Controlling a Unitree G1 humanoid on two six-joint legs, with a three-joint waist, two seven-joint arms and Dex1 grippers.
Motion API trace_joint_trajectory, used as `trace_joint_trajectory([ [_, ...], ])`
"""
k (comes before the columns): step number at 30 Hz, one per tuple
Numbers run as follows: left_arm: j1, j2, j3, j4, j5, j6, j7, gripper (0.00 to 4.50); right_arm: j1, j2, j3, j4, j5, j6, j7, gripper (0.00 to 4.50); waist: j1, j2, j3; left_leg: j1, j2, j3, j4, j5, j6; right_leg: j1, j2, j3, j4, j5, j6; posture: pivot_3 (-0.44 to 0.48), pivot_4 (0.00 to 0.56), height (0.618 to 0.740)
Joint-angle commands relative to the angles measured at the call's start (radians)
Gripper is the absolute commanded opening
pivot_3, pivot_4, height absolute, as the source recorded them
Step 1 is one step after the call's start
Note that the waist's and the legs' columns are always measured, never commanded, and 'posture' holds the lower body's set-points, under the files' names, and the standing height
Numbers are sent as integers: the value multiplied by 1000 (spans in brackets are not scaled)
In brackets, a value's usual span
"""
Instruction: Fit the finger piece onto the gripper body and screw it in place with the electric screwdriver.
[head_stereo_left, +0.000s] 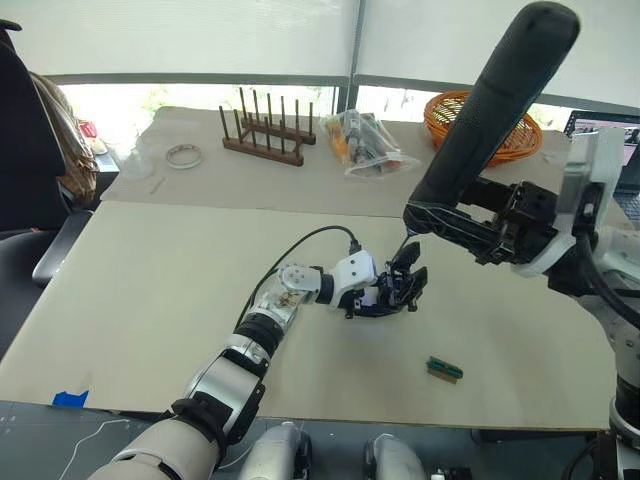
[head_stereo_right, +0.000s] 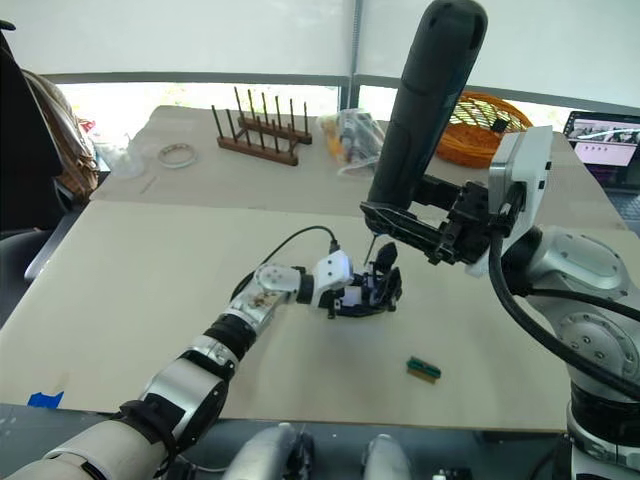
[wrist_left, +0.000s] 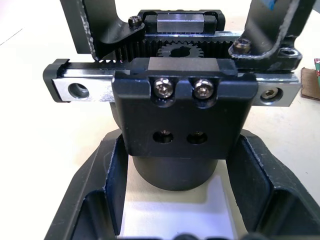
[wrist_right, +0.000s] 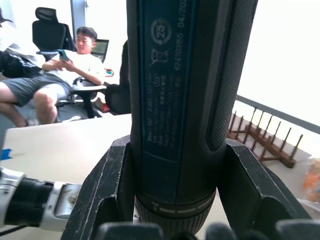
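Your screwdriver tip meets the gripper body mid-worktop.
Your left hand (head_stereo_left: 400, 297) clamps the toothed black gripper body (wrist_left: 175, 107); your right hand (wrist_right: 175, 210) grips the matte cylindrical screwdriver (head_stereo_left: 495, 110).

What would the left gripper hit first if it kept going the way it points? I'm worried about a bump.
It is already there: the left gripper has its fingers around the gripper body, so that comes first. Just above it hangs the electric screwdriver in the right gripper; how much gap is between them is hard to judge.
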Motion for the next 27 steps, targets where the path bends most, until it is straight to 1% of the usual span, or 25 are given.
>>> trace_joint_trajectory([
  [1,-18,3,7,-5,6,-5,7,2291,1,-6,-42,-50,41,0,-37,1925,0,0,0,0,0,0,0,0,0,0,0,-2,0,0,0,0,150,740],
  [2,-21,9,10,-8,3,4,2,2291,5,-6,-50,-63,66,7,-49,1925,0,0,0,0,0,0,0,0,0,0,0,-3,0,0,0,0,150,740],
  [4,-24,25,17,-18,-6,17,-17,3346,5,-5,-64,-80,116,18,-74,1925,-1,0,0,0,0,0,0,0,1,0,0,-5,0,0,0,0,150,740],
  [5,-22,39,20,-30,-10,18,-32,3711,4,-8,-70,-86,145,25,-89,1925,-2,0,0,0,0,0,0,1,2,0,0,-6,0,0,0,0,150,740],
  [6,-20,54,22,-43,-13,18,-44,4242,4,-12,-74,-89,165,28,-101,1925,-3,0,0,0,0,1,0,4,8,2,0,-7,1,0,0,0,150,740],
  [7,-17,68,24,-59,-16,18,-57,4500,5,-17,-76,-90,179,31,-112,1925,-4,1,0,0,0,1,0,5,9,4,0,-8,1,0,0,0,150,740],
  [10,15,127,29,-175,-54,51,-137,4500,21,-31,-85,-100,194,30,-131,1925,-4,2,1,0,0,1,0,5,9,4,1,-10,1,0,0,0,150,740],
  [14,90,217,25,-408,-135,155,-267,4500,79,-55,-90,-119,186,35,-130,1925,-4,3,2,0,0,0,0,5,9,5,0,-11,-1,0,0,0,150,740],
  [16,132,268,19,-538,-182,225,-323,4500,128,-69,-97,-140,176,35,-123,1925,-4,4,2,0,0,0,1,5,9,7,1,-12,-1,0,0,0,150,740],
  [19,190,345,-1,-713,-236,329,-391,4500,220,-83,-143,-198,239,36,-123,1925,-4,6,4,1,1,-1,2,6,8,7,3,-12,-1,0,0,0,150,740],
  [20,204,365,-12,-752,-243,345,-409,4500,244,-89,-159,-215,263,34,-125,1925,-3,7,4,3,3,3,2,6,8,3,4,-10,-1,0,0,0,150,740],
  [21,215,382,-23,-778,-245,350,-422,4500,263,-95,-171,-229,279,31,-128,1925,-3,7,4,3,5,8,2,2,-2,-1,4,-6,0,0,0,0,150,740],
  [23,226,402,-46,-807,-243,342,-446,4500,295,-106,-193,-251,306,26,-142,1925,-2,8,4,8,9,21,-2,2,-3,-5,3,0,1,2,-4,0,150,740],
  [25,227,403,-62,-809,-241,332,-453,4500,326,-115,-215,-272,322,21,-156,1925,0,8,4,14,22,42,-4,-2,-10,-11,3,1,1,6,-13,0,150,740],
  [26,223,398,-71,-801,-236,322,-452,4500,350,-117,-233,-288,329,17,-161,1925,0,6,4,16,26,54,-8,-3,-11,-16,3,1,1,8,-18,0,150,740],
  [27,220,391,-82,-789,-230,308,-453,4500,383,-118,-259,-305,338,15,-166,1925,-6,7,3,17,27,59,-12,-3,-11,-14,2,0,-2,12,-18,0,150,740],
])
